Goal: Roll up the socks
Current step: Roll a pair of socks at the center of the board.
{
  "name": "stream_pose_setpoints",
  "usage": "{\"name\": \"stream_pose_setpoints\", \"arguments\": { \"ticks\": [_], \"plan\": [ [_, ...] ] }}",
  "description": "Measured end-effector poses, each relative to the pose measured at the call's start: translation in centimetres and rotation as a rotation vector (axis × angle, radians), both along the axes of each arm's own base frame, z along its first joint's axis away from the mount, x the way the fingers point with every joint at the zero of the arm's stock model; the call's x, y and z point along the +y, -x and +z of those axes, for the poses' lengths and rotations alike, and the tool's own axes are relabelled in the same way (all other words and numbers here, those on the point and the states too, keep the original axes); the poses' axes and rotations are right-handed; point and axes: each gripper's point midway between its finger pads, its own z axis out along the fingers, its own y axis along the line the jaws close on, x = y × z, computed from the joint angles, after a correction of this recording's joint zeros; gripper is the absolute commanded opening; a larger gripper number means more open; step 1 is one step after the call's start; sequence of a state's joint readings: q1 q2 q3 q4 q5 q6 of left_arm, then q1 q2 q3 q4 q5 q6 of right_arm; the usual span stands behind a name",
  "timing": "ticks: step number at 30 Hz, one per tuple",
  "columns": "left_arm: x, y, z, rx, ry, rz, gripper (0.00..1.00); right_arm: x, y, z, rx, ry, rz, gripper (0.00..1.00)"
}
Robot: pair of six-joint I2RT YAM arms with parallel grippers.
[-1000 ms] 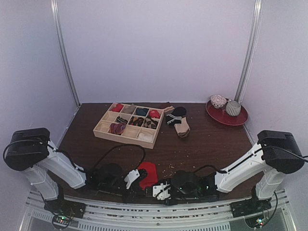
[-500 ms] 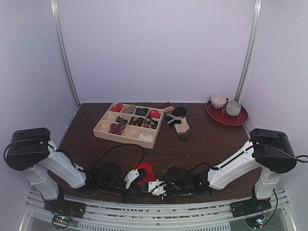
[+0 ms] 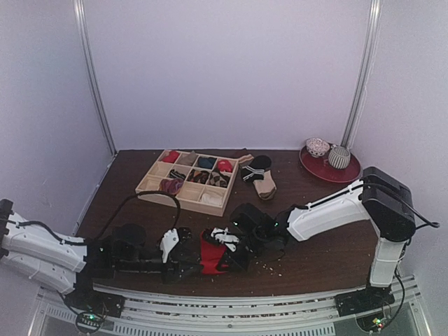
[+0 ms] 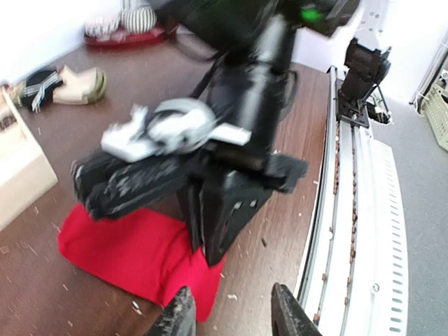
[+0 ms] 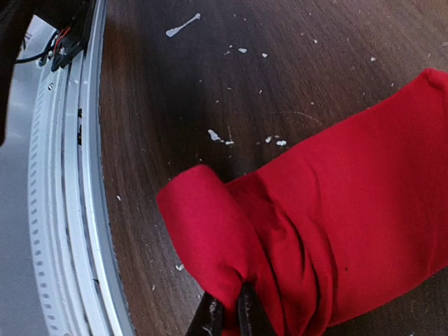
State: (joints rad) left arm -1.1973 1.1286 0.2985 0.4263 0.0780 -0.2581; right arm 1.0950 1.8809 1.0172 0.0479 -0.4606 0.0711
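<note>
The red sock (image 3: 208,257) lies bunched on the table (image 3: 315,217) near its front edge, between the tips of the two arms. The right gripper (image 5: 229,313) has its fingers almost together, nipping a rolled-over fold at the end of the sock nearer the metal rail (image 5: 63,210) (only its own wrist camera shows this pinch; from above, the gripper's body hides it). The left gripper (image 4: 231,318) is spread wide with nothing between its fingers. The sock's near corner sits just beside one fingertip, and I cannot tell whether they touch. The left wrist view shows the right gripper, blurred, planted on the sock's edge. Only the top view takes in the whole wooden tray (image 3: 150,183) farther back.
</note>
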Motion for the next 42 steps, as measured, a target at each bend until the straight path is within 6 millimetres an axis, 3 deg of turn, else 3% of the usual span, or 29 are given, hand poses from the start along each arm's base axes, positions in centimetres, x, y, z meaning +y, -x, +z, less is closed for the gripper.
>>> {"name": "stream_pose_setpoints", "arguments": {
  "ticks": [2,4,12,19,21,25,28,32,36,39,42],
  "plan": [
    [-0.2,0.0,0.5,-0.034,0.011,-0.015,0.37,0.0,0.1,-0.1,0.084,0.012,-0.016,0.06],
    [-0.5,0.2,-0.4,-0.052,-0.012,-0.035,0.37,0.1,0.3,-0.3,0.164,0.030,-0.020,0.07],
    [-0.7,0.9,-6.7,-0.054,-0.189,-0.100,0.37,-0.1,1.9,-0.4,0.376,0.045,0.030,0.07],
    [-1.8,0.7,-7.5,-0.070,-0.199,-0.119,0.36,-0.5,2.0,-0.5,0.464,0.048,0.044,0.07],
    [-2.2,0.5,-7.8,-0.069,-0.203,-0.119,0.32,-0.6,2.1,-0.5,0.476,0.051,0.046,0.08],
    [-2.8,0.3,-8.5,-0.057,-0.214,-0.115,0.00,-0.9,2.4,-0.5,0.494,0.059,0.049,0.14],
    [-3.2,0.3,-8.6,-0.046,-0.207,-0.116,0.00,-1.2,2.5,-0.3,0.491,0.063,0.050,0.30],
    [-3.6,0.3,-8.7,-0.005,-0.187,-0.101,0.00,-1.7,2.1,0.4,0.429,0.061,0.041,0.32],
    [-3.6,0.2,-8.7,0.079,-0.176,-0.069,0.00,-3.5,1.5,1.0,0.311,0.068,-0.011,0.38],
    [-3.8,0.2,-8.7,0.161,-0.183,-0.060,0.00,-4.8,1.1,3.3,0.169,-0.011,-0.040,0.47],
    [-3.9,0.2,-8.7,0.255,-0.192,-0.060,0.00,-5.6,0.8,6.6,-0.110,-0.152,-0.017,0.53]
  ]
}}
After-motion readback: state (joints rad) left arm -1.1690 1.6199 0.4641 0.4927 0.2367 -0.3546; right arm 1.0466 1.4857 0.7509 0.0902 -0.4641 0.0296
